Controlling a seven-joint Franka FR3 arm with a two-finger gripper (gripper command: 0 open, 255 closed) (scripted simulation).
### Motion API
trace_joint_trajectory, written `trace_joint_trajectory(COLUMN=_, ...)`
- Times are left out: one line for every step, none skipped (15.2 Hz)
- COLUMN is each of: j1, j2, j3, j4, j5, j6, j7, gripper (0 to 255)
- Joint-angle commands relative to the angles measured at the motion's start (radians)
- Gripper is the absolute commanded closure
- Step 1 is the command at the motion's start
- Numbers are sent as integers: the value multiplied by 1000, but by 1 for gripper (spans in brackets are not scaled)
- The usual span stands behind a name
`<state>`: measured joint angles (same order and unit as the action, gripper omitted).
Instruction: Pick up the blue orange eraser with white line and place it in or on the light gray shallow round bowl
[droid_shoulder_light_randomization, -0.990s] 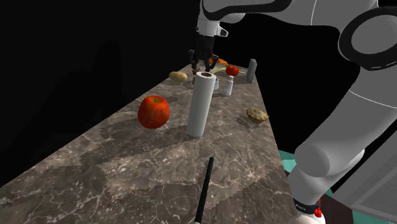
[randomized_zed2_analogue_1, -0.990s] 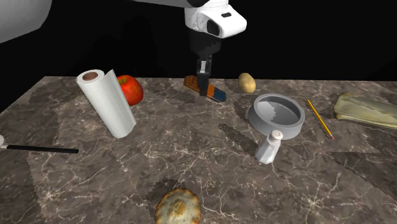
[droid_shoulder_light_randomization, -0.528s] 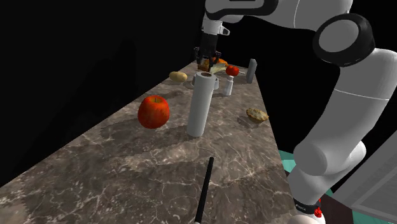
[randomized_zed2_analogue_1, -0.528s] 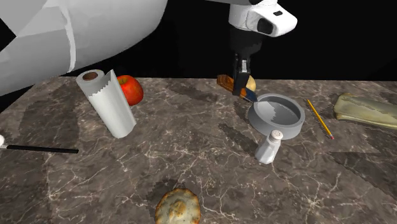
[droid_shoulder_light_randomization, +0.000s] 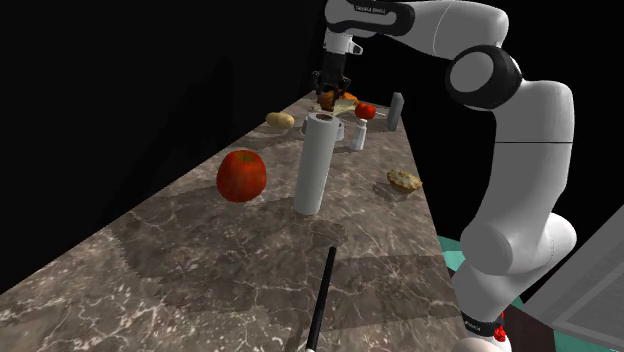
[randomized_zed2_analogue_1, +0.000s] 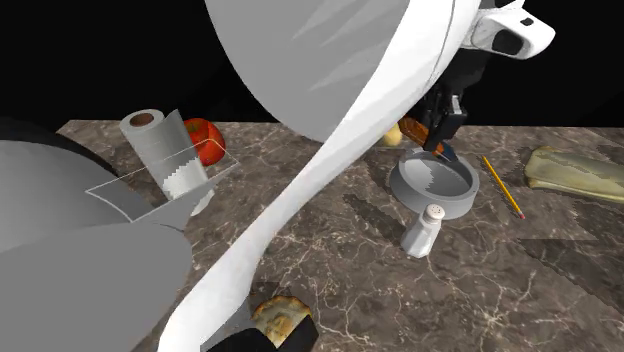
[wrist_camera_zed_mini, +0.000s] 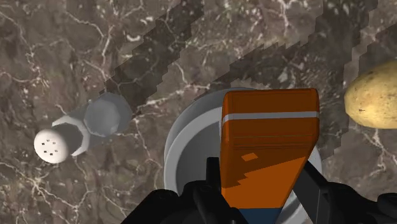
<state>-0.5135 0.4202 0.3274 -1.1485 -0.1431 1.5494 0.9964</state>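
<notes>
My gripper (wrist_camera_zed_mini: 264, 191) is shut on the eraser (wrist_camera_zed_mini: 267, 149), an orange block with a white line and a blue end. It hangs just above the light grey shallow round bowl (wrist_camera_zed_mini: 183, 137), over the bowl's far rim. In the second exterior view the gripper (randomized_zed2_analogue_1: 441, 122) holds the eraser (randomized_zed2_analogue_1: 414, 128) tilted over the far rim of the bowl (randomized_zed2_analogue_1: 432, 188). In the shoulder view the gripper (droid_shoulder_light_randomization: 328, 94) is at the far end of the marble counter, behind the paper towel roll (droid_shoulder_light_randomization: 316, 162).
A white salt shaker (randomized_zed2_analogue_1: 423, 230) stands just in front of the bowl, a potato (wrist_camera_zed_mini: 372, 95) beside it and a pencil (randomized_zed2_analogue_1: 502, 187) to its right. An apple (droid_shoulder_light_randomization: 241, 175), a pastry (droid_shoulder_light_randomization: 404, 180) and a black stick (droid_shoulder_light_randomization: 320, 298) lie nearer the stand.
The gripper has carried the eraser toward the second exterior view's right, from between the apple and the potato to above the bowl. The stretched arm now blocks much of that view.
</notes>
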Motion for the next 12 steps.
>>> trace_joint_trajectory(j1=5, j2=96, j3=-14, j4=152, j5=-22, j6=-57, j7=-30, gripper=255)
trace_joint_trajectory(j1=12, j2=151, j3=-21, j4=242, j5=-34, j6=-91, j7=-45, gripper=255)
trace_joint_trajectory(j1=7, j2=140, j3=-21, j4=211, j5=-31, j6=-70, j7=-44, gripper=255)
trace_joint_trajectory(j1=2, j2=131, j3=-20, j4=181, j5=-28, j6=-50, j7=-43, gripper=255)
trace_joint_trajectory(j1=-2, j2=122, j3=-19, j4=153, j5=-26, j6=-31, j7=-42, gripper=255)
trace_joint_trajectory(j1=-6, j2=115, j3=-19, j4=127, j5=-24, j6=-13, j7=-41, gripper=255)
trace_joint_trajectory(j1=-10, j2=108, j3=-18, j4=102, j5=-23, j6=5, j7=-41, gripper=255)
trace_joint_trajectory(j1=-13, j2=102, j3=-18, j4=78, j5=-21, j6=23, j7=-40, gripper=255)
trace_joint_trajectory(j1=-17, j2=97, j3=-18, j4=56, j5=-20, j6=40, j7=-39, gripper=255)
trace_joint_trajectory(j1=-19, j2=92, j3=-18, j4=35, j5=-19, j6=56, j7=-39, gripper=255)
trace_joint_trajectory(j1=-22, j2=88, j3=-17, j4=14, j5=-18, j6=72, j7=-38, gripper=255)
trace_joint_trajectory(j1=-25, j2=84, j3=-17, j4=-5, j5=-17, j6=88, j7=-37, gripper=255)
